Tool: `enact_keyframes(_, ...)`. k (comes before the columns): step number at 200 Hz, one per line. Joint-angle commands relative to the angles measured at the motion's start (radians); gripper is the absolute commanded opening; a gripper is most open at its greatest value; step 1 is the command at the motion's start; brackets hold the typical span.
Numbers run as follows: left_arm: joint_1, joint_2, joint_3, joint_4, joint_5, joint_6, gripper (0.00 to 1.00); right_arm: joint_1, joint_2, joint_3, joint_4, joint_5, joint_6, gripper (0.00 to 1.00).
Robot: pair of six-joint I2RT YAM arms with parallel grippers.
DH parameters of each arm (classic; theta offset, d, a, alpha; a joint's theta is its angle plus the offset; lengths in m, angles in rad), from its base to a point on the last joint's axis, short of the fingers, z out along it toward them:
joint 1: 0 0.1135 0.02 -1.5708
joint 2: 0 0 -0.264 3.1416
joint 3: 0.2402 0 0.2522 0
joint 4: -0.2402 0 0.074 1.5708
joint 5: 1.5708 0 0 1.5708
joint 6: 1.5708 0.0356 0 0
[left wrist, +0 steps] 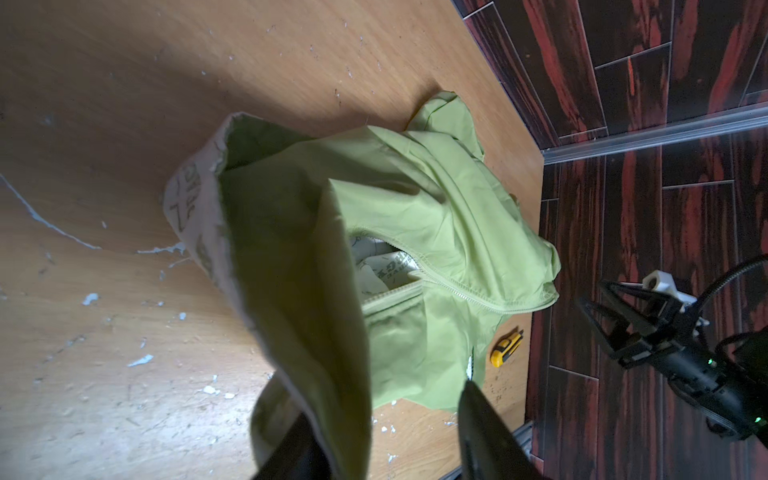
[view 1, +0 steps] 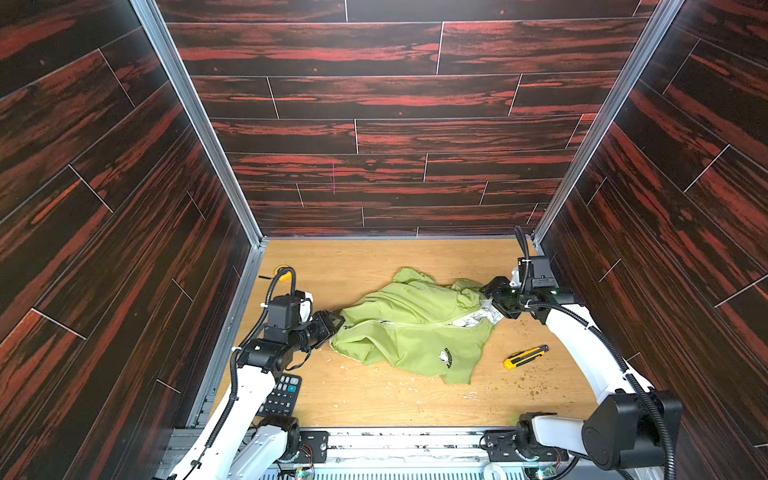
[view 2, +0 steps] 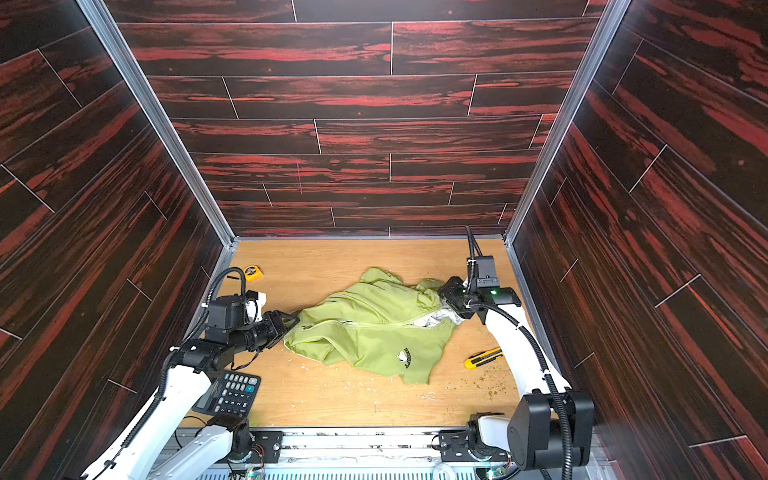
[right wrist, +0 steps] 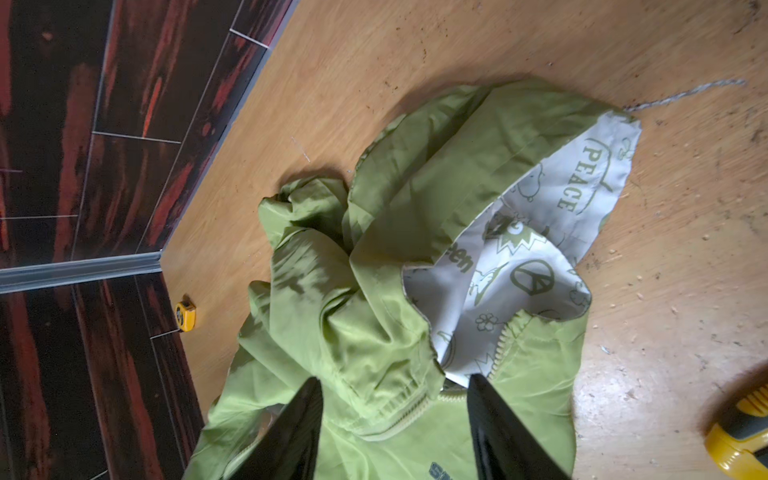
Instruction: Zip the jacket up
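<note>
The lime-green jacket (view 1: 415,328) (view 2: 374,328) lies crumpled mid-table, its hood towards the right arm. Its zipper (view 1: 399,322) looks joined along most of its length and parts near the collar, where the white printed lining (right wrist: 519,266) shows. My left gripper (view 1: 336,322) (view 2: 293,318) is at the jacket's left hem end. Its jaws (left wrist: 386,399) stand apart, with a fold of fabric (left wrist: 299,291) draped over one finger. My right gripper (view 1: 492,303) (view 2: 446,301) is at the collar end, open (right wrist: 395,378), its fingers on either side of the zipper's top (right wrist: 409,409).
A yellow utility knife (view 1: 525,356) (view 2: 482,357) lies right of the jacket, near the right arm. A black calculator (view 1: 282,392) sits under the left arm, and a yellow tape measure (view 1: 284,274) at the back left. Dark walls close three sides. Small crumbs dot the wood.
</note>
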Motion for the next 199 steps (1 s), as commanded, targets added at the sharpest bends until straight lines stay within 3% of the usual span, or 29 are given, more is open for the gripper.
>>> enact_keyframes(1,-0.011,0.014,-0.036,0.073,-0.013,0.011,0.55,0.008,-0.011,0.009,-0.017,-0.034,0.013,0.59)
enact_keyframes(51,-0.075,0.092,-0.070,0.046,-0.110,0.066,0.56,0.009,-0.020,0.011,-0.015,-0.061,0.017,0.59)
enact_keyframes(103,-0.087,0.104,-0.095,-0.070,-0.278,0.081,0.48,0.011,-0.025,0.010,-0.016,-0.084,0.020,0.59)
enact_keyframes(199,-0.105,0.132,-0.242,0.137,-0.274,-0.003,0.47,0.010,-0.032,0.019,-0.030,-0.108,0.013,0.58)
